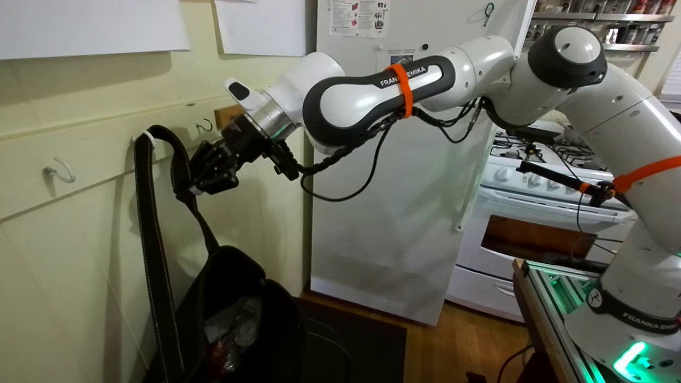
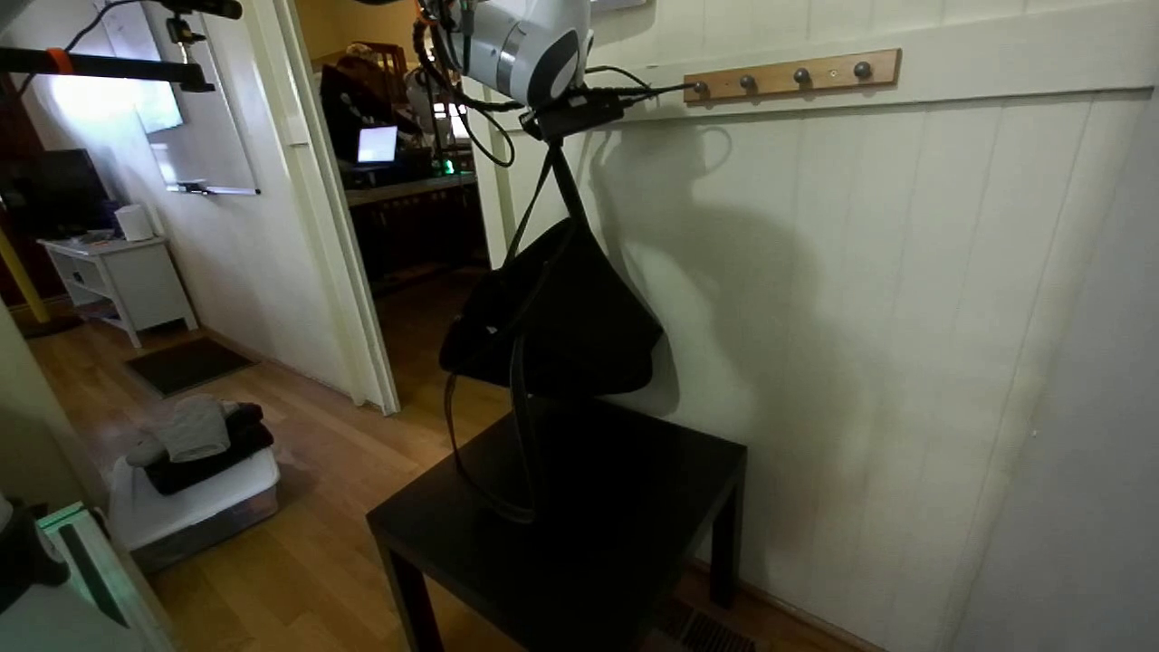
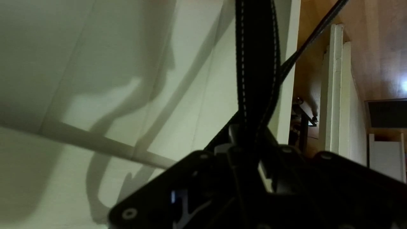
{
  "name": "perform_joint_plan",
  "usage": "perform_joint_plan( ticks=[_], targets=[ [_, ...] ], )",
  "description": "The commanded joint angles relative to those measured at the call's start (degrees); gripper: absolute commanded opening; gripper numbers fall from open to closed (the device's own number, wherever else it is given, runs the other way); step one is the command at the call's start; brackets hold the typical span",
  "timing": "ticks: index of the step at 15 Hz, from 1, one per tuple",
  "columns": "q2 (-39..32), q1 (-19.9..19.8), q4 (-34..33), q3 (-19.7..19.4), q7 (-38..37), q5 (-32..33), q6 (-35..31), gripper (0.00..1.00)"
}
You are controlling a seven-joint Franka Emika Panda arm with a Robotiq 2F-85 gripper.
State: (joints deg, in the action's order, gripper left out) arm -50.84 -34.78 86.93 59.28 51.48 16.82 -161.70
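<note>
A black tote bag (image 1: 287,324) with white stitching on its straps hangs beside the wall, its mouth open. It also shows in an exterior view (image 2: 589,317). Clear and reddish plastic items (image 1: 237,330) lie inside. My gripper (image 1: 196,189) is closed around one side of the upper strap (image 1: 155,255). The strap's top loop runs over a white wall hook (image 1: 150,139), just beside the gripper. In the wrist view the strap (image 3: 258,60) runs into the jaws (image 3: 249,143), which are dark and blurred. A second strap (image 2: 525,435) droops onto the black table.
A black side table (image 2: 634,471) stands below the bag. More hooks (image 1: 63,171) (image 1: 205,126) and a wooden peg rail (image 2: 788,79) are on the wall. A refrigerator (image 1: 383,223) and stove (image 1: 532,213) stand near the arm. A plastic bin (image 2: 226,512) with clothes sits on the floor.
</note>
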Motion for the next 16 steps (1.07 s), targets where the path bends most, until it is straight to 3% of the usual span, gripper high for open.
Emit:
perform_joint_plan(
  ticks=[1, 7, 8, 9, 13, 16],
  targets=[
    [1.7, 1.4, 0.2, -2.1, 2.9, -4.9, -0.6, 0.15],
    [1.7, 1.4, 0.2, -2.1, 3.0, -4.9, -0.5, 0.15],
    [1.7, 1.4, 0.2, -2.1, 3.0, -4.9, -0.5, 0.04],
    [1.8, 1.7, -0.4, -2.4, 3.2, -5.6, 0.0, 0.04],
    [4.9, 6.5, -5.2, -8.4, 2.5, -8.2, 4.5, 0.04],
    [7.0, 12.2, -10.2, -14.3, 3.0, -9.1, 9.1, 0.04]
  ],
)
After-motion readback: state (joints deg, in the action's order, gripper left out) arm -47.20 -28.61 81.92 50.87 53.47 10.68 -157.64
